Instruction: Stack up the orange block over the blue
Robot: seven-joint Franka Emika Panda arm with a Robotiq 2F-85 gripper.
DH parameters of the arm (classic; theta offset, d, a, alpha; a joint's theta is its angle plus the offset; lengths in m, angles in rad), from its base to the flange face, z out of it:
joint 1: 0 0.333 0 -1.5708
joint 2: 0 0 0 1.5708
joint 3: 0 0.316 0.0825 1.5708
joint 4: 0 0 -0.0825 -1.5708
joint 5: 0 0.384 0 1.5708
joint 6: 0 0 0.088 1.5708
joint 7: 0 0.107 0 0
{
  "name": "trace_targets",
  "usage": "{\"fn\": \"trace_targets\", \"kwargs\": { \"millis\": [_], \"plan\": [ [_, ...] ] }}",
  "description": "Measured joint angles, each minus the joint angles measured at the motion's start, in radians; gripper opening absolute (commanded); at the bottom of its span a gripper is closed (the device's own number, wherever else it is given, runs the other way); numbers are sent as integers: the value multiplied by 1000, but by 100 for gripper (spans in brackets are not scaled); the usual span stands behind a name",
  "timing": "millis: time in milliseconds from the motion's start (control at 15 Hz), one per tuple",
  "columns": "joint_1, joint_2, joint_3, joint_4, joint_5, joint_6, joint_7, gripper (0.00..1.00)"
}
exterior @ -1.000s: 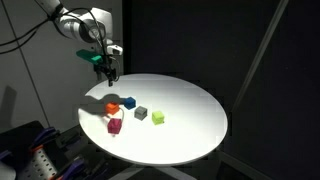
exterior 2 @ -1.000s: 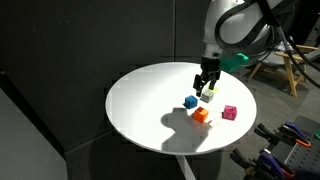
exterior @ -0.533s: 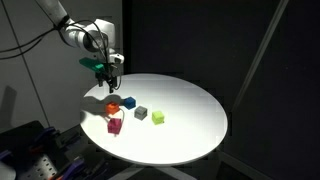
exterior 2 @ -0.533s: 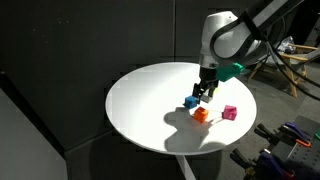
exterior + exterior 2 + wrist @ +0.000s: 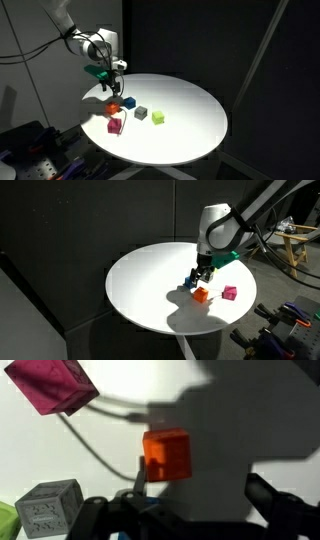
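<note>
**Light, rigid cube: pinch across two opposite flat faces**

In an exterior view: find the orange block on the left of the round white table, just left of the blue cube and apart from it. Note a grey cube and a green cube further right, and a magenta cube nearer. See the gripper hanging close above the orange and blue pair.

In an exterior view: shows the gripper low over the blue cube, with the orange block nearer and the magenta cube to its right.

Wrist view: puts the orange block mid-picture, ahead of the gripper, jaws spread wide, nothing held.

Probably light, stiff and smooth-sided, so grip squarely at mid-height to avoid twisting. No containers in sight.
</note>
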Motion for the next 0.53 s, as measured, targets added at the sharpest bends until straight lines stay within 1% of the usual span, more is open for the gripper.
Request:
{"fn": "trace_targets", "kwargs": {
  "millis": [533],
  "plan": [
    [0,108,-18,29,-16,61,0,100]
  ]
}}
